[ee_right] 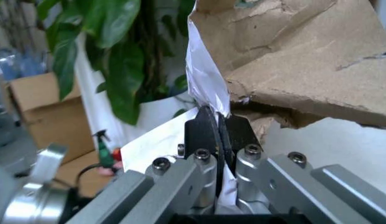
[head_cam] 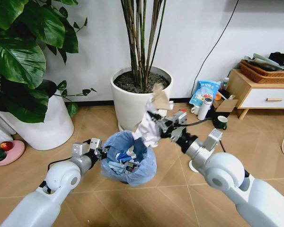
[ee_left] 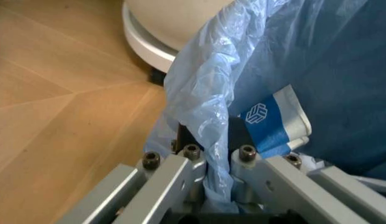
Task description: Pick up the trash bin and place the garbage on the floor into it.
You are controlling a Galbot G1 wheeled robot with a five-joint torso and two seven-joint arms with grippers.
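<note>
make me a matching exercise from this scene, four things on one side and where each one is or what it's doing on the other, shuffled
Things:
1. left tool
2. right tool
3. trash bin
4. brown and white paper scrap

Places or states:
A. held up off the floor, some litter already inside
B. shut on the blue bag at the bin's rim
C. hanging over the bin's opening
D. pinching the paper, above the bin's far side

Pairs: 1-B, 2-D, 3-A, 4-C
</note>
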